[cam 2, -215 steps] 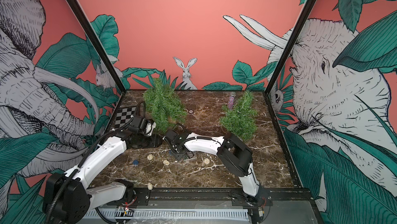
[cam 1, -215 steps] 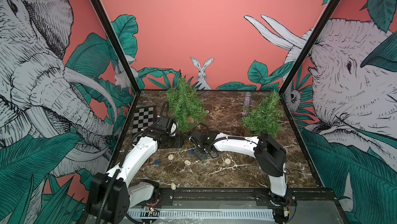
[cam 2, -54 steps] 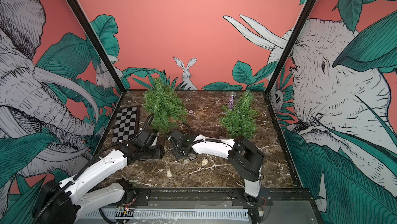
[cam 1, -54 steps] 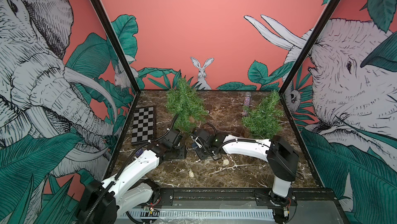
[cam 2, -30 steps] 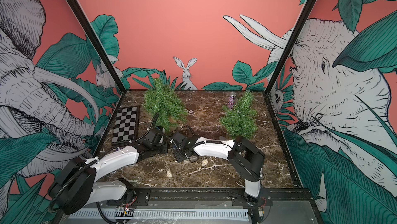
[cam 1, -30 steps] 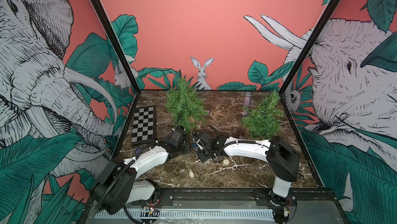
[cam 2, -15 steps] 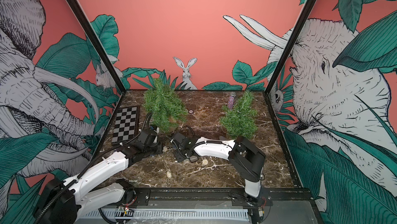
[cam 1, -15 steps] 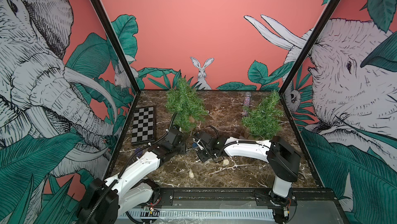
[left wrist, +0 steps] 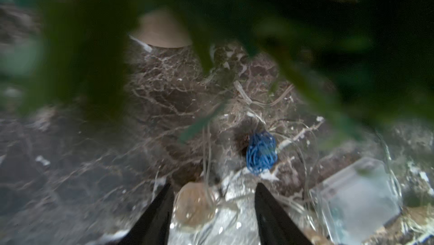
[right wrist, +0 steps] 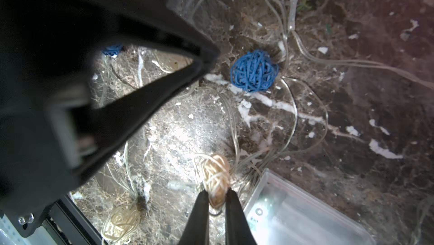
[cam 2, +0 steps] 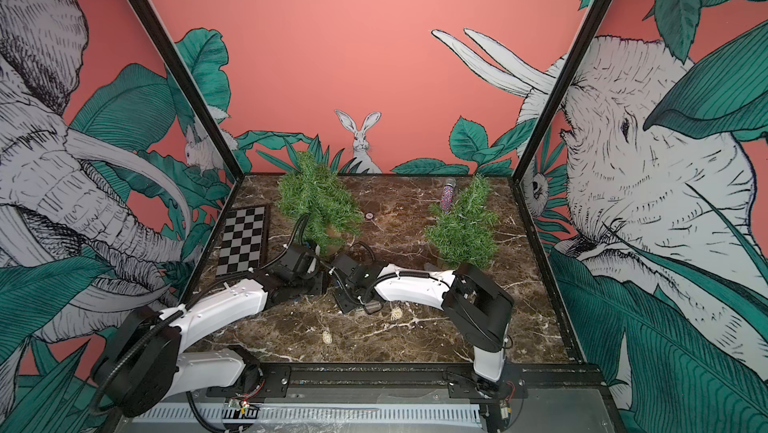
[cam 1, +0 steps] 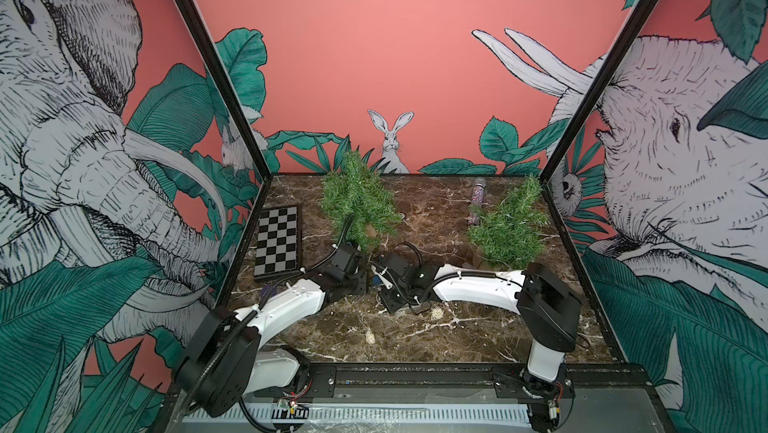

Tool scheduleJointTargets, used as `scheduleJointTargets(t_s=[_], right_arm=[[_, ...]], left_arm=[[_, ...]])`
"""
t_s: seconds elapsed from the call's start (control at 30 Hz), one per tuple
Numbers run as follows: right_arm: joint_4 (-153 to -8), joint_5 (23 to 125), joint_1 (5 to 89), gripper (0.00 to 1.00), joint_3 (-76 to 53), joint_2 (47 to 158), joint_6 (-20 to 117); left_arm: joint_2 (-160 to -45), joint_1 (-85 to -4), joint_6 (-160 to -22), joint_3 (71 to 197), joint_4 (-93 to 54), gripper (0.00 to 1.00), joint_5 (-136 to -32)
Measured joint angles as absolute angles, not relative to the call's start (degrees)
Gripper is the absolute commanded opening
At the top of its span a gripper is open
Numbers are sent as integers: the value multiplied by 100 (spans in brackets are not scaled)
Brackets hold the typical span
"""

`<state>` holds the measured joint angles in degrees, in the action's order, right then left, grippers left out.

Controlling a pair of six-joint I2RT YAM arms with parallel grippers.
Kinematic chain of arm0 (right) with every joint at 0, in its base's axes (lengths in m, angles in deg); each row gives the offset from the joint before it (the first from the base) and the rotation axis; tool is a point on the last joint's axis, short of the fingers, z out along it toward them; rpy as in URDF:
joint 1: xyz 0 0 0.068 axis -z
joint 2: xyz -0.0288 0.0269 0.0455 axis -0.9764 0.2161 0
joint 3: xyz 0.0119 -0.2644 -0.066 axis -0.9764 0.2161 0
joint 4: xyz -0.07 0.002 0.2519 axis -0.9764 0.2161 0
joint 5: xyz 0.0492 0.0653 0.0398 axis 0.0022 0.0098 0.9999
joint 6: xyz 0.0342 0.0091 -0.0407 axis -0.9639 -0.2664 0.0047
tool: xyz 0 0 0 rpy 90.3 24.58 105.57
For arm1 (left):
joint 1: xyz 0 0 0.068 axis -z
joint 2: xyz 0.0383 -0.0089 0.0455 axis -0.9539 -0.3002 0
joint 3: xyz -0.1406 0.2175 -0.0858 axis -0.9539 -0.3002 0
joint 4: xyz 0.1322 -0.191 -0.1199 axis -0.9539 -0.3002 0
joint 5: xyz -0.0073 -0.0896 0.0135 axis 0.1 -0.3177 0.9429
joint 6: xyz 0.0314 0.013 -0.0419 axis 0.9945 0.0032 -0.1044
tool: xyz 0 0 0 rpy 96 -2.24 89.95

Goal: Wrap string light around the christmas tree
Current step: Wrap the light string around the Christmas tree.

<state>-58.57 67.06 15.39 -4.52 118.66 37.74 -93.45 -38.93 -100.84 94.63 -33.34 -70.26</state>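
Watching the christmas tree, you have the left gripper at its foot, fingers apart and holding nothing. Beside it, the right gripper pinches a beige ball of the string light, whose loops lie in front of the tree. Lifting could snag those loops on a gripper and tip the tree. Only the wrist views show the clear wire; both top views lose it.

coral jungle-mural walls, brown marble tabletop
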Motion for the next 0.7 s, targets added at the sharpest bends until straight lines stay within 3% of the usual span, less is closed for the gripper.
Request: scheduleJointTargets(t_s=[0.13, 0.27, 0.57, 0.7], right_arm=[[-5857, 6704, 1539, 13, -437, 11866, 3763], [-5851, 6704, 1539, 13, -299, 11816, 3763], [-5763, 6595, 1733, 13, -37, 11407, 3796], [-5763, 6549, 1851, 13, -39, 11407, 3805]], left_arm=[[-9546, -3893, -10021, 9465, -3174, 23, -7024], [-9218, -3925, -9990, 9465, -3410, 12, -6788], [-7225, -4478, -9951, 9928, -5268, 6, -6891], [-6792, -4664, -9862, 10405, -5939, 12, -6963]])
